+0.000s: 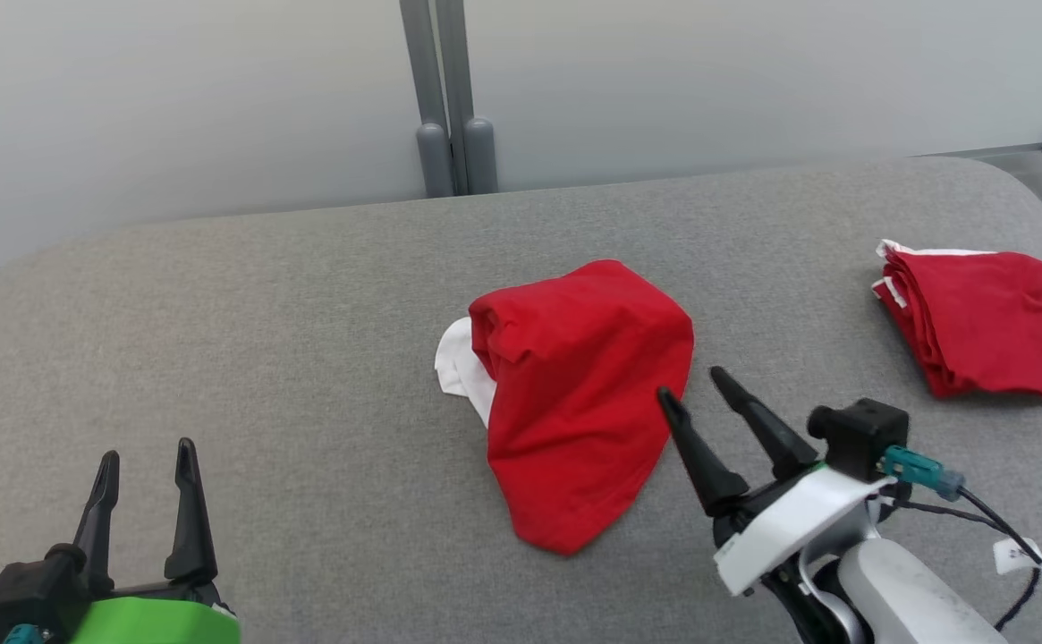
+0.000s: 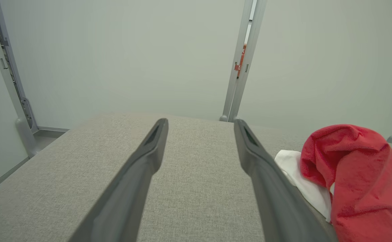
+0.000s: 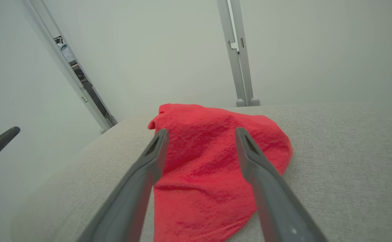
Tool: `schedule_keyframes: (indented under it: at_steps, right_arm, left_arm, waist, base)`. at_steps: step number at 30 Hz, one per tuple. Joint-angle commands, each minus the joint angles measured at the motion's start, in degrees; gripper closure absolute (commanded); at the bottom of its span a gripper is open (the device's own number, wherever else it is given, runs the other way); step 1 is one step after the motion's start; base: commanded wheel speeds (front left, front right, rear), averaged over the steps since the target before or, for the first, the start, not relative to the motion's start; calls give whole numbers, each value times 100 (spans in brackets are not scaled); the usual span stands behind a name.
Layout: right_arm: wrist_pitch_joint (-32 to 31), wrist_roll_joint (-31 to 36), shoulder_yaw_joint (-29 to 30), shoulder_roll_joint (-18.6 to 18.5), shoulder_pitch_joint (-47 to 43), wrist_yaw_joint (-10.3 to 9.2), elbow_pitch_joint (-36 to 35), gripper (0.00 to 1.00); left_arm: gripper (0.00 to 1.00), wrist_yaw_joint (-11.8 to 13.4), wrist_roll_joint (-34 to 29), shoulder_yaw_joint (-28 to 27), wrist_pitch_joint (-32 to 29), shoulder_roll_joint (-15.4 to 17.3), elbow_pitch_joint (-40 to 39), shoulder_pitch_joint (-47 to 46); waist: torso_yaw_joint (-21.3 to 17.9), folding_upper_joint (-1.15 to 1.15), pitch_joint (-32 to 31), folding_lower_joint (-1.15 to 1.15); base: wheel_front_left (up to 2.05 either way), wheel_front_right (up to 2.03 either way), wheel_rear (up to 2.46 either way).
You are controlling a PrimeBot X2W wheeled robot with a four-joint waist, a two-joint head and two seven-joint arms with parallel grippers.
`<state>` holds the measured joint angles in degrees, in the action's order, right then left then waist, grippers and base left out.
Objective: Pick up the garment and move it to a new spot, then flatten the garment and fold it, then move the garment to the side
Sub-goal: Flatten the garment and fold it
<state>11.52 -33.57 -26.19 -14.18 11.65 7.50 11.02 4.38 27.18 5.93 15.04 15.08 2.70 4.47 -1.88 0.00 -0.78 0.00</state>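
My jaws stand wide apart on both arms, holding nothing. My left gripper (image 1: 147, 450) hangs over the grey fabric-covered table (image 1: 306, 340), well apart from the crumpled red cloth garment with a white patch (image 1: 574, 394), which lies mid-table. My right gripper (image 1: 690, 382) points at its right edge, just beside it. A folded red cloth pile (image 1: 986, 326) lies at the table's right end

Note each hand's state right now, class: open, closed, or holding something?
Left hand: open, holding nothing.
Right hand: open, holding nothing, close to the garment.
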Motion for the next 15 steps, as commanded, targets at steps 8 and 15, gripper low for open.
schedule_keyframes:
  at_steps: [8,15]
  right_arm:
    - [-1090,-181,-967,308,561,-2,809,0]
    - [-2302,343,-912,708,812,-1,2242,0]
  left_arm:
    - [0,-146,-89,-22,-10,47,98,35]
    - [0,-240,-7,130,-46,-47,270,-110]
  waist:
    - [840,0,22,0]
    - [1264,0,53,0]
  base:
    - [0,0,0]
    - [0,0,0]
